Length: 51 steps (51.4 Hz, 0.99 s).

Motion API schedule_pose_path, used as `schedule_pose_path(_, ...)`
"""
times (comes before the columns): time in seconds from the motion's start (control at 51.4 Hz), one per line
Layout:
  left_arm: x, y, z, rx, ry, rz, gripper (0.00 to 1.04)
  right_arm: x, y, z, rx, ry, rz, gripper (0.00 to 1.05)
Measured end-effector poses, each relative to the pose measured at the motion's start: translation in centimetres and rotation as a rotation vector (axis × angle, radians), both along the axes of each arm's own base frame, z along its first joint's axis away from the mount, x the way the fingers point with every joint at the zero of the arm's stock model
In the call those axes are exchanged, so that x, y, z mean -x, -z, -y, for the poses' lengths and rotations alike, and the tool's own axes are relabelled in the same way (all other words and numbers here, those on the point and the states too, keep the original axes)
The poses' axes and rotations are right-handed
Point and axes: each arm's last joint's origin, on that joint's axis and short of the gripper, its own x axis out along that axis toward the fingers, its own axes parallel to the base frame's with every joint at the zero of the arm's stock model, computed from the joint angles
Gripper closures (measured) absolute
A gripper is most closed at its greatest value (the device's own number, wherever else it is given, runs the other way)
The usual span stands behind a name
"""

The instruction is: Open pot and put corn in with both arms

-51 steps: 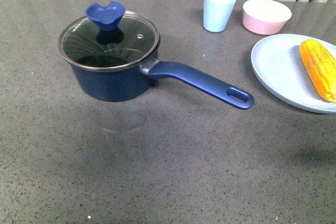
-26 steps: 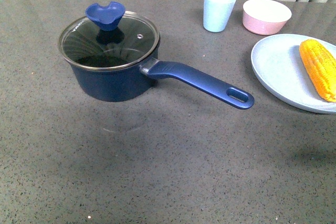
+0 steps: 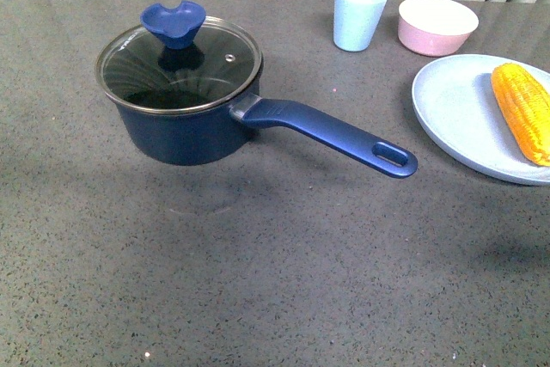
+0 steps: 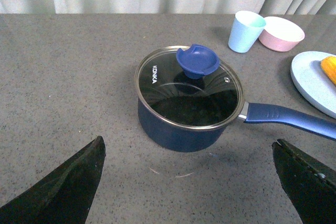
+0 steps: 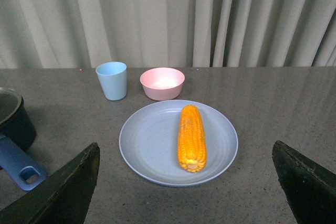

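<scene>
The navy pot [image 3: 185, 131] stands on the dark table with its glass lid [image 3: 179, 64] on and the blue knob [image 3: 173, 23] on top. Its long handle [image 3: 335, 135] points toward the right front. The pot also shows in the left wrist view [image 4: 181, 129]. The corn [image 3: 521, 111] lies on a pale blue plate [image 3: 464, 118] at the right; the right wrist view shows the cob [image 5: 191, 137] on the plate [image 5: 152, 145]. My left gripper [image 4: 190, 182] is open, short of the pot. My right gripper [image 5: 186, 182] is open, short of the plate. Neither arm shows in the front view.
A light blue cup [image 3: 357, 15] and a pink bowl [image 3: 436, 26] stand at the back right, behind the plate. Pale curtains hang behind the table's far edge. The pot's handle end [image 5: 23, 174] shows at the lower left in the right wrist view.
</scene>
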Motion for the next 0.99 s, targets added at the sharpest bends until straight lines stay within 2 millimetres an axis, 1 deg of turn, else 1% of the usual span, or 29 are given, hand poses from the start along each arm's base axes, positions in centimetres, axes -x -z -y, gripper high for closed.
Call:
schedule_pose_path(0.058,-1.4,0.2,0.7,-0.005,0.005,-0.007,0.09,0.0,0.0,0.0,0.000,0.000,0.000,0.09)
schedule_pose_path(0.175,-3.4,0.8,1.8,-0.014,0.016,-0.020,0.09,0.0,0.0,0.0,0.000,0.000,0.000,0.09)
schedule_pose_path(0.234,-4.8,1.5,2.7,-0.024,0.025,-0.033,0.09,0.0,0.0,0.0,0.000,0.000,0.000,0.09)
schedule_pose_path(0.292,-5.6,1.8,3.4,-0.027,0.035,-0.039,0.09,0.0,0.0,0.0,0.000,0.000,0.000,0.09)
schedule_pose_path(0.467,-7.4,2.7,5.0,-0.039,0.043,-0.043,0.09,0.0,0.0,0.0,0.000,0.000,0.000,0.09)
schedule_pose_path(0.642,-8.9,3.6,6.1,-0.059,0.042,-0.057,0.09,0.0,0.0,0.0,0.000,0.000,0.000,0.09)
schedule_pose_path(0.817,-9.9,4.0,7.2,-0.078,0.052,-0.055,0.09,0.0,0.0,0.0,0.000,0.000,0.000,0.09)
schedule_pose_path(0.992,-11.4,4.3,8.5,-0.093,0.052,-0.053,0.09,0.0,0.0,0.0,0.000,0.000,0.000,0.09)
